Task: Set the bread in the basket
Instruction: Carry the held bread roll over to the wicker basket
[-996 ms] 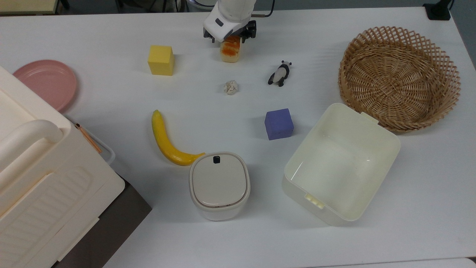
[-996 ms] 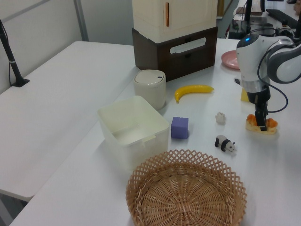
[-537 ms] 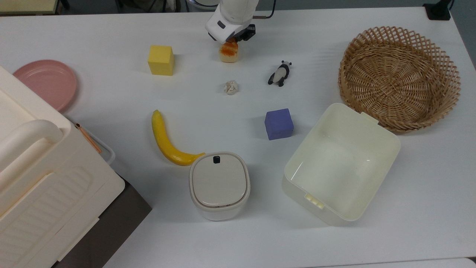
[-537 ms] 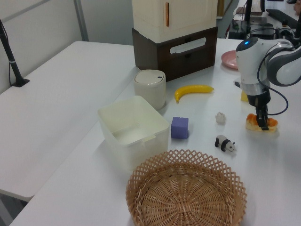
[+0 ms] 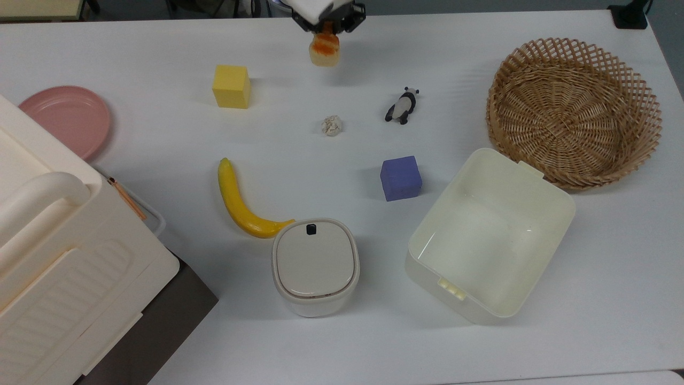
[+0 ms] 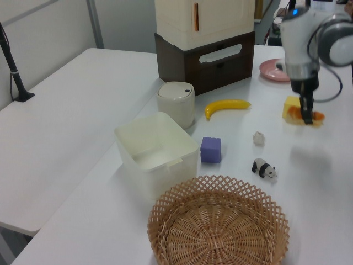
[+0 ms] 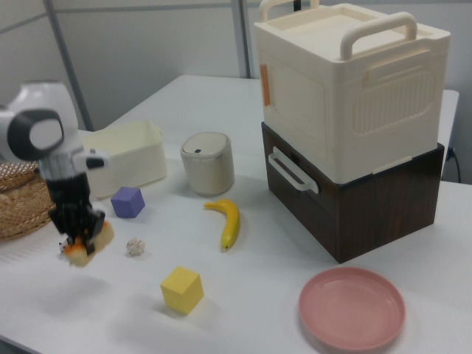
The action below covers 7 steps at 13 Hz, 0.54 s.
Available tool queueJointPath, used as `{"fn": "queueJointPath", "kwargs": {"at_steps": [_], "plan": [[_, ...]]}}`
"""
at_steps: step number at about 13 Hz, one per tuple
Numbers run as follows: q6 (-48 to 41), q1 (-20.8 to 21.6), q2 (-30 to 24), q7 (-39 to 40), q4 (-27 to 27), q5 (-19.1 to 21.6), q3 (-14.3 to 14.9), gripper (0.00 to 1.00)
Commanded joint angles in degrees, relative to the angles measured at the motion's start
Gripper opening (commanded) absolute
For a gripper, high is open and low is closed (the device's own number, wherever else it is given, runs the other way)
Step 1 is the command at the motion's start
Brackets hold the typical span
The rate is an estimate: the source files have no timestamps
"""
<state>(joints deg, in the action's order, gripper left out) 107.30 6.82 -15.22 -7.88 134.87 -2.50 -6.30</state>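
The bread (image 5: pixel 324 51), a small loaf with cream sides and an orange-brown top, hangs above the table near the top view's upper edge. My gripper (image 5: pixel 327 33) is shut on the bread from above. In the left view the bread (image 6: pixel 311 116) is lifted off the table at the right, with the gripper (image 6: pixel 306 114) on it. The right view has the bread (image 7: pixel 88 244) in the air at the left, held by the gripper (image 7: pixel 79 238). The basket (image 5: pixel 574 111) is a round tan wicker one and stands empty at the top view's right; it lies nearest in the left view as the basket (image 6: pixel 218 224).
A toy panda (image 5: pixel 403 105), a whitish ball (image 5: pixel 332 125), a purple cube (image 5: pixel 401 178) and a cream tub (image 5: pixel 490 233) lie between bread and basket. A yellow cube (image 5: pixel 231 86), banana (image 5: pixel 241 204), lidded canister (image 5: pixel 315 266), pink plate (image 5: pixel 67 119) and stacked boxes (image 5: pixel 59 267) sit at the top view's left.
The gripper has risen with the bread in it: the loaf has left the table and now hangs above it. Nothing else on the table has moved.
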Motion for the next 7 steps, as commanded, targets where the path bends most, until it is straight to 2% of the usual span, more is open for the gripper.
{"fn": "queueJointPath", "kwargs": {"at_steps": [1, 2, 5, 7], "plan": [[-4.2, -5.3, 1.14, 4.87, -11.52, -0.75, -0.64, 0.29], [-6.21, -6.71, 2.72, 6.54, -14.87, -0.75, -0.64, 0.29], [-10.53, -11.55, 12.81, 9.11, -29.7, -1.02, -0.64, 0.29], [-10.62, -12.0, 17.04, 9.02, -34.83, -1.45, -0.64, 0.29]]}}
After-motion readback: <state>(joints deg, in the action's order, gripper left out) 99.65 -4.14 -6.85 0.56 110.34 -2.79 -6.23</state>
